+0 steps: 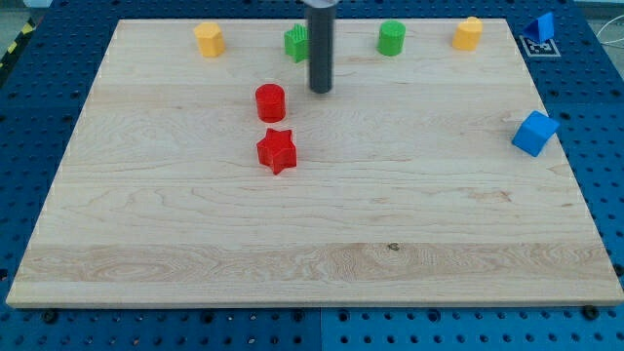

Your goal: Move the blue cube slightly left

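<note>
The blue cube (pixel 534 134) sits near the right edge of the wooden board (pixel 312 234), about mid-height in the view. My tip (pixel 321 92) is the lower end of a dark rod that comes down from the view's top centre. It stands far to the left of the blue cube, just right of and slightly above a red cylinder (pixel 270 102). It touches no block.
A red star (pixel 277 150) lies below the red cylinder. Along the top edge stand a yellow block (pixel 209 40), a green block (pixel 296 43) partly behind the rod, a green cylinder (pixel 392 38) and an orange block (pixel 468 33). A blue piece (pixel 541 26) lies off the board, top right.
</note>
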Tool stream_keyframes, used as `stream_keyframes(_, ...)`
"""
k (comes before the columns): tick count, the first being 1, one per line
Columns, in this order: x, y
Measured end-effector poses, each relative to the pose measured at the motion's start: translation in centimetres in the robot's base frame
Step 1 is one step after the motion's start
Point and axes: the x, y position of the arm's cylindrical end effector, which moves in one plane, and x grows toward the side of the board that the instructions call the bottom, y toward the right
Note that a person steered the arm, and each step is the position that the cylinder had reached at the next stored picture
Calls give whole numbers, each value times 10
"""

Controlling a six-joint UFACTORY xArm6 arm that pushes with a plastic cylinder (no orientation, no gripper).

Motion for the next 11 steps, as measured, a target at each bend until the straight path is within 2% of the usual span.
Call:
stream_keyframes(3, 36, 173)
stream_keyframes(4, 36, 218)
stream_keyframes(6, 81, 291)
stream_keyframes(11, 107, 157)
